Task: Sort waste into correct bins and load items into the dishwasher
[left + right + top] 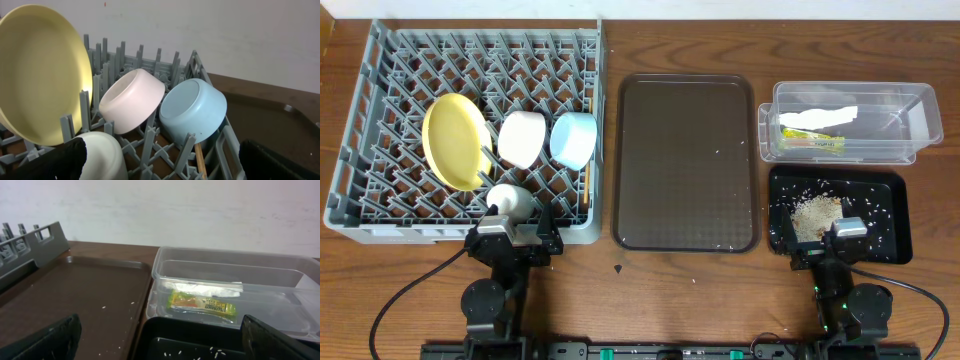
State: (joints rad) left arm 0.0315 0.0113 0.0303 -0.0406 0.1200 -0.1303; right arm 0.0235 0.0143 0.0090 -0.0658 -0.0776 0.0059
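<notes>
The grey dish rack [350, 110] holds the yellow plate [455, 140], the white bowl [523, 138], the light blue bowl [573, 137], the small white cup [510, 203] and wooden chopsticks [588, 185]. My left gripper [515, 232] is open and empty at the rack's front edge, with the cup [102, 157] beside its left finger. The clear tub [920, 110] holds the paper strip [825, 117] and the wrapper [812, 142]. The black tray [890, 215] holds rice crumbs [815, 215]. My right gripper [847, 235] is open and empty over the black tray's front edge.
The dark brown serving tray [685, 160] lies between the rack and the bins, with a few stray crumbs on it. In the right wrist view it [75, 295] is left of the black tray [170, 330] and the tub [225, 265].
</notes>
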